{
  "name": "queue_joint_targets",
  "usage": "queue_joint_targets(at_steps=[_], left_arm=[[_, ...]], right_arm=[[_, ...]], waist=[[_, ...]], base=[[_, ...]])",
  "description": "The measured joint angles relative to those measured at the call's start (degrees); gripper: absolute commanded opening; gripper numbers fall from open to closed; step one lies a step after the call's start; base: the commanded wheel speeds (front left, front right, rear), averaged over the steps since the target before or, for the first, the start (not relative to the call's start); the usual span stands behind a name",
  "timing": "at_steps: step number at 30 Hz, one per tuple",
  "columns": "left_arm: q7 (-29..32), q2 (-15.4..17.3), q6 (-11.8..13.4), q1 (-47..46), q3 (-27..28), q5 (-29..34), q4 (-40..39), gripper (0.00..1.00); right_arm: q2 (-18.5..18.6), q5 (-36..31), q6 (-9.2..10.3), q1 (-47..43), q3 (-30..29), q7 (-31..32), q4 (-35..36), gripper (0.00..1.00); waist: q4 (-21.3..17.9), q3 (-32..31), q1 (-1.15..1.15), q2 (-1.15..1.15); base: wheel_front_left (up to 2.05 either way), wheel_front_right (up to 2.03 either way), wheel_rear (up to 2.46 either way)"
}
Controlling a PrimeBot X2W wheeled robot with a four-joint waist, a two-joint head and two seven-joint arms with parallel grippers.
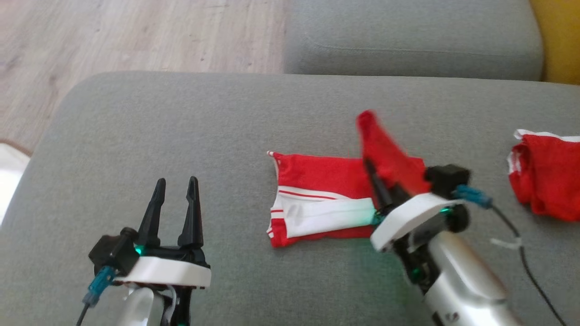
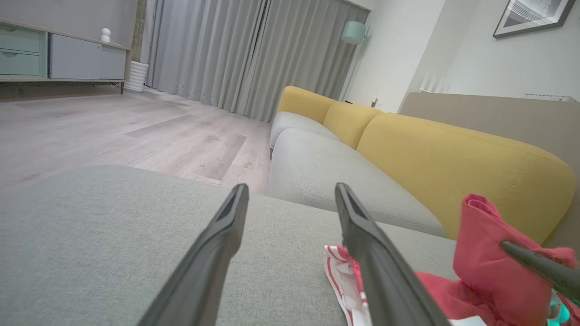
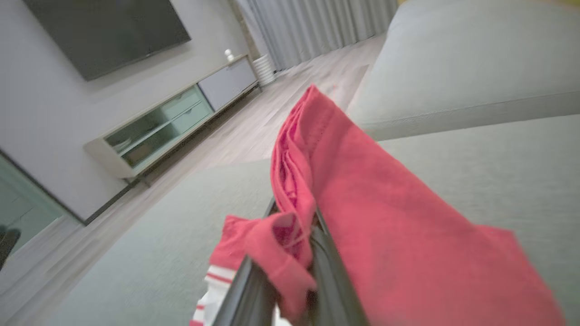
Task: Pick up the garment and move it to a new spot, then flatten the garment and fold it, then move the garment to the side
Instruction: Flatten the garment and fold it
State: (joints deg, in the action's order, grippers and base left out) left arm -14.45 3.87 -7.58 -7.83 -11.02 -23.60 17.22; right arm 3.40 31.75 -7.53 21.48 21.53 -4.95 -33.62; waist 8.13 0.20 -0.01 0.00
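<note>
A red garment with white stripes (image 1: 317,199) lies partly folded on the grey sofa cushion (image 1: 181,136). My right gripper (image 1: 378,181) is shut on its right edge and holds a red flap (image 1: 385,149) lifted above the rest; in the right wrist view the red cloth (image 3: 362,203) is pinched between the fingers (image 3: 335,276). My left gripper (image 1: 176,199) stands open over bare cushion, well to the left of the garment, nothing between its fingers (image 2: 217,253). The left wrist view catches the lifted flap (image 2: 489,253) at its lower right.
A second red and white garment (image 1: 543,176) lies bunched at the cushion's right edge. Another grey seat cushion (image 1: 408,40) sits behind, with a yellow backrest (image 2: 453,154). Wood floor (image 1: 113,36) lies beyond the cushion's left and far edges.
</note>
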Motion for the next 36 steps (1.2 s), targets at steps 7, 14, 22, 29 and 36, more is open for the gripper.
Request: queue_joint_targets(at_steps=[7,14,22,29,36], left_arm=[[0.00,0.00,0.00,-0.21,-0.58,-0.01,0.01,1.00],[-0.01,-0.02,0.00,-2.33,-1.60,-0.08,0.51,1.00],[-0.01,-0.12,0.00,-3.59,-2.03,-0.27,0.93,1.00],[-0.01,-0.40,0.00,-3.59,-1.99,-0.27,1.13,1.00],[-0.01,-0.36,0.86,-3.58,0.13,0.68,0.59,1.00]], right_arm=[[0.01,6.90,0.00,0.81,9.76,-0.65,-2.83,0.00],[0.05,11.88,0.00,4.85,16.22,-3.54,-7.77,0.00],[0.13,16.71,0.00,8.62,22.59,-6.70,-13.55,0.39],[0.18,24.88,0.00,9.68,30.00,-7.86,-11.32,1.00],[0.19,19.35,0.00,14.99,27.88,-9.21,-16.18,1.00]], waist=[[2.62,1.40,0.01,0.00],[4.72,3.43,0.01,0.00],[5.92,5.16,0.01,0.00],[5.47,5.25,0.01,0.00],[2.99,4.83,0.01,0.00]], base=[[0.00,0.00,0.00],[0.00,0.00,0.00],[0.00,0.00,0.00],[0.00,0.00,0.00],[0.00,0.00,0.00]])
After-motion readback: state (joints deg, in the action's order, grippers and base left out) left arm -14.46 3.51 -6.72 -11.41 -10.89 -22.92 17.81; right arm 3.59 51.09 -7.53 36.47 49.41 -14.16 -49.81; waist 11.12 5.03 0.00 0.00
